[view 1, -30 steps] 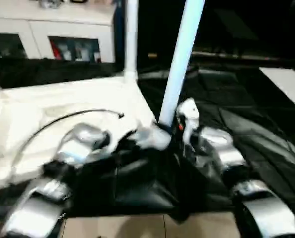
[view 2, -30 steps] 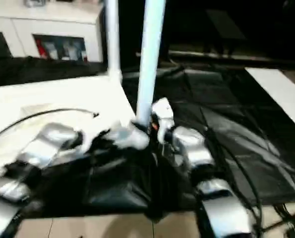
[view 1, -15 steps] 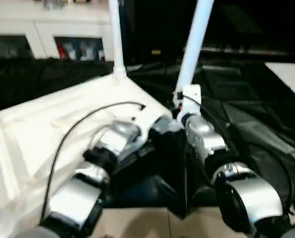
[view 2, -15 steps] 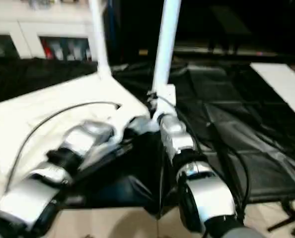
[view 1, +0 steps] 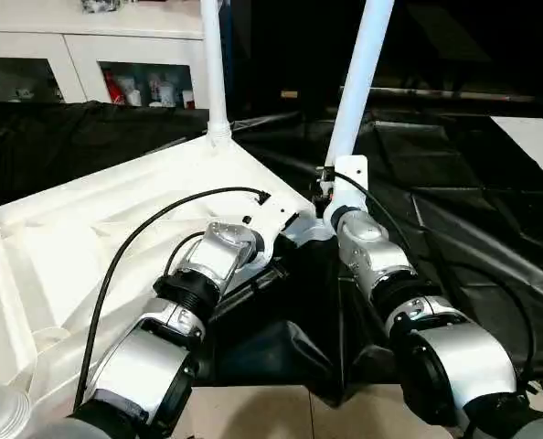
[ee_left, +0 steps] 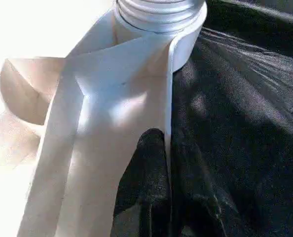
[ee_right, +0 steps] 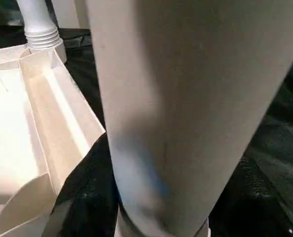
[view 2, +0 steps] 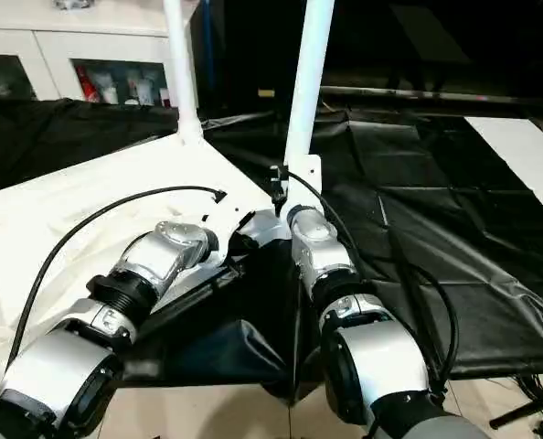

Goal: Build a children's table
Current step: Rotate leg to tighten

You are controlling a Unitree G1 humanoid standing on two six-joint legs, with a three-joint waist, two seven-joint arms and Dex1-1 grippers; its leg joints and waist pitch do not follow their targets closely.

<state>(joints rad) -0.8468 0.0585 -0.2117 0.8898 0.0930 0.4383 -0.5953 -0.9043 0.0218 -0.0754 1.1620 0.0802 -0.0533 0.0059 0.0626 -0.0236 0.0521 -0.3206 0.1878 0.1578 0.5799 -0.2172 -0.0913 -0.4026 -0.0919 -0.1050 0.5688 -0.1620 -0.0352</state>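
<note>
Here the upturned white plastic ribbed tabletop [view 1: 89, 238] lies on black sheeting [view 1: 473, 210]; the left gripper [ee_left: 159, 163] pinches its corner rim, the right gripper [view 1: 337, 194] clasps a white tapered tube leg [view 1: 358, 78] there.

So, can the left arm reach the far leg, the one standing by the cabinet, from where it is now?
Probably yes. The left tool sits at the near corner socket, and only the bare table top lies between it and the far leg; nothing blocks that path.
</note>
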